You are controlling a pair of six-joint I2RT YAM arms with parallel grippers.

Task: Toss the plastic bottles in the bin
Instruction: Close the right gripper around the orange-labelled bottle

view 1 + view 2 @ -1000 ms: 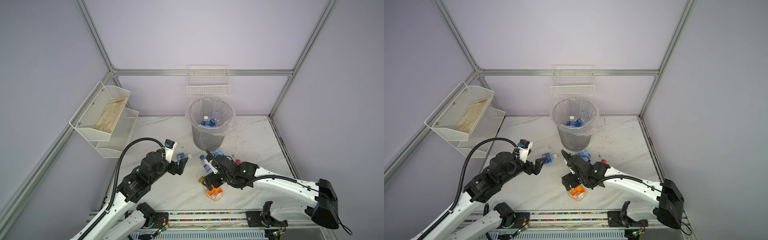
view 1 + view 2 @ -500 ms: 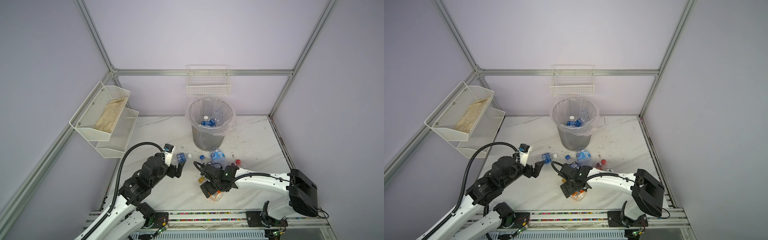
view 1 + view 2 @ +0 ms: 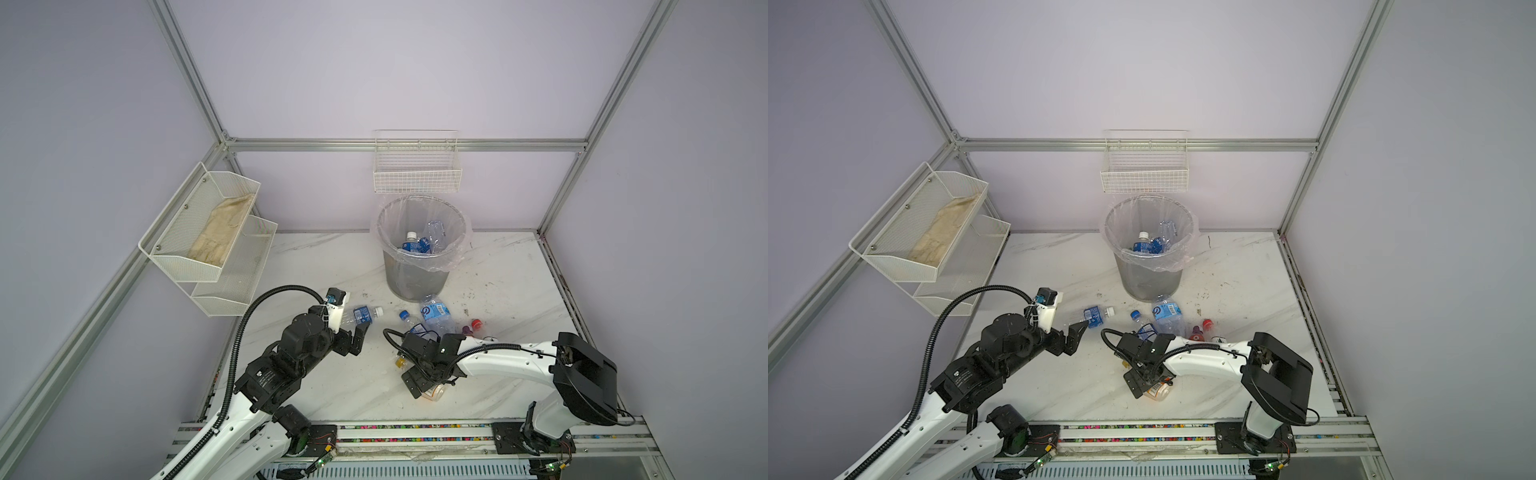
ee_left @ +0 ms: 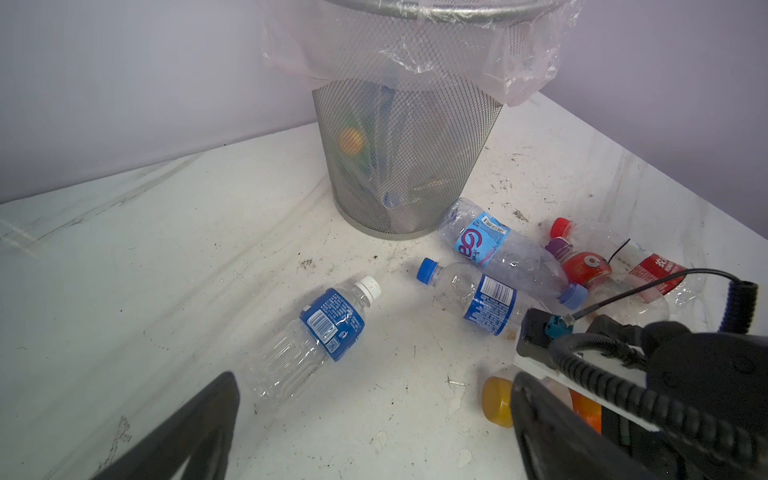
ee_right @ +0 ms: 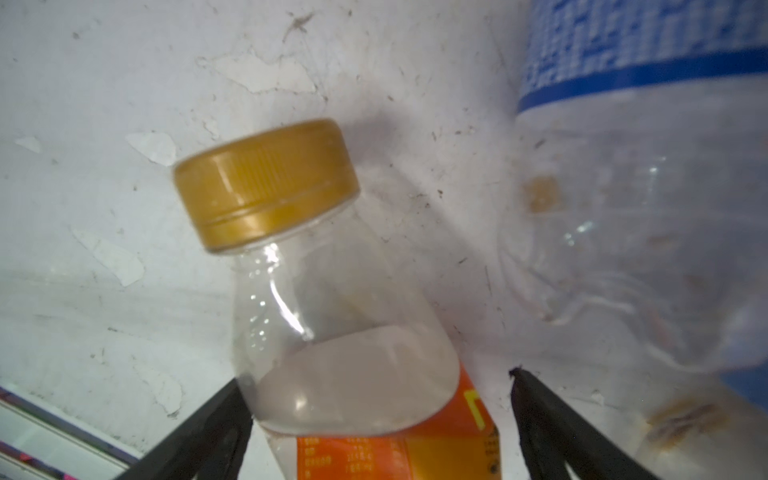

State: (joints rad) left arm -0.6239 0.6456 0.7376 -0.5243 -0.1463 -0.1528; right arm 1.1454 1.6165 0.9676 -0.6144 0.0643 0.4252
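Where bag (image 3: 460, 247) lines bin (image 3: 415, 282), bottles (image 3: 414, 246) inside — more outside

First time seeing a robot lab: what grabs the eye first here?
A grey mesh bin, plastic-lined, stands at the back of the white table with bottles already inside. Loose bottles lie scattered in front of it, and the right arm's fingers stand open either side of an orange-labelled, gold-capped bottle.
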